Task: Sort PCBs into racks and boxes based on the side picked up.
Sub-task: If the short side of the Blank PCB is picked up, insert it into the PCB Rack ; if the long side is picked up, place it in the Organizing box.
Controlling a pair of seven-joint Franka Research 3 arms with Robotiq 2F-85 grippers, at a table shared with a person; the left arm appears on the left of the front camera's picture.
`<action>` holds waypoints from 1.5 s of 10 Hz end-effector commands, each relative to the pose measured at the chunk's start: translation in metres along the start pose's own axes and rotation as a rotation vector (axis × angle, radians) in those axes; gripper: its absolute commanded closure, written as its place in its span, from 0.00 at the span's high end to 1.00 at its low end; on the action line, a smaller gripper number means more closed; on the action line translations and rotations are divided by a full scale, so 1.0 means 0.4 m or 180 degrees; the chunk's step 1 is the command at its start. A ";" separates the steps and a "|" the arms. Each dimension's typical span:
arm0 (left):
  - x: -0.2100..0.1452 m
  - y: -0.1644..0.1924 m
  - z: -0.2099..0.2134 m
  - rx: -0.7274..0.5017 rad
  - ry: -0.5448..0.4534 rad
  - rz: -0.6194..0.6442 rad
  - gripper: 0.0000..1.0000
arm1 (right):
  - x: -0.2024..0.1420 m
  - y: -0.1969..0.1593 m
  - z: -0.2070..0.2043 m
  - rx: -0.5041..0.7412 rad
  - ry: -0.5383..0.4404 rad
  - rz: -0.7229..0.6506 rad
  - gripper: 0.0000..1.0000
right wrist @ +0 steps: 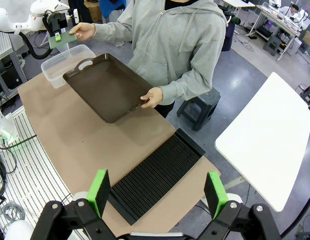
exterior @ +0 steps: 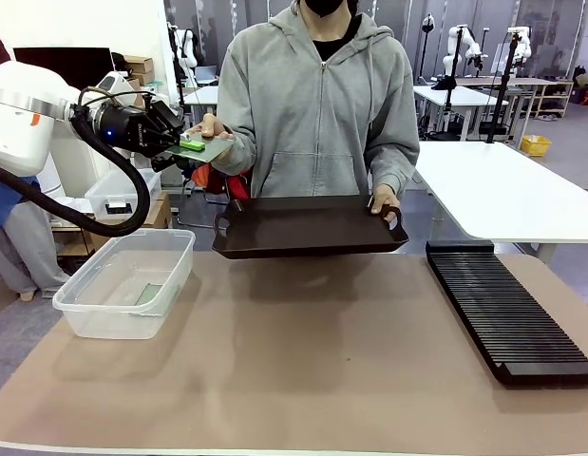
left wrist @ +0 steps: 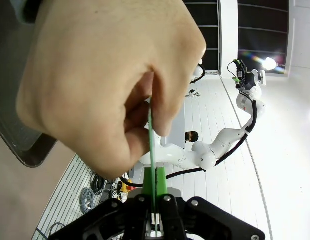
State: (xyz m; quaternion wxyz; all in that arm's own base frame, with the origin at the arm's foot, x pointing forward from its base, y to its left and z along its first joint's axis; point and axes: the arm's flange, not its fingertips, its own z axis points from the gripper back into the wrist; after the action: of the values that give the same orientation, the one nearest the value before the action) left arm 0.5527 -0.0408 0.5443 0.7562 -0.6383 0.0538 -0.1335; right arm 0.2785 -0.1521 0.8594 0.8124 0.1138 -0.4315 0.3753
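PCB (exterior: pixel 204 148) pinched in the left claw (exterior: pixel 186 144), jaws fully closed on its edge; person's hand (exterior: pixel 210 127) gripping the opposite edge

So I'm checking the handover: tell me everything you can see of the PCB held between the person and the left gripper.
The PCB is a thin, flat green board, held roughly level in the air above the far-left table edge, beyond the clear tub. The left gripper is shut on one edge with its green pads; the person's hand pinches the opposite edge. The left wrist view shows it edge-on as a thin green line. Any markings are too small to tell.
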 end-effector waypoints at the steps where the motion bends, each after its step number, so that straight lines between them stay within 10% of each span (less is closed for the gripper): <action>1: 0.000 0.000 0.000 0.0000 0.0000 -0.0005 0.00 | -0.001 0.006 -0.004 0.0015 0.0001 0.0005 1.00; 15: 0.000 0.000 0.000 0.0000 0.0000 -0.0005 0.00 | -0.001 0.006 -0.004 0.0015 0.0001 0.0005 1.00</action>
State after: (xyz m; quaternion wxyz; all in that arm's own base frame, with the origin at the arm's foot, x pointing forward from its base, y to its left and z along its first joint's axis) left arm 0.5527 -0.0408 0.5443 0.7562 -0.6383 0.0538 -0.1335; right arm 0.2785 -0.1521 0.8594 0.8124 0.1138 -0.4315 0.3753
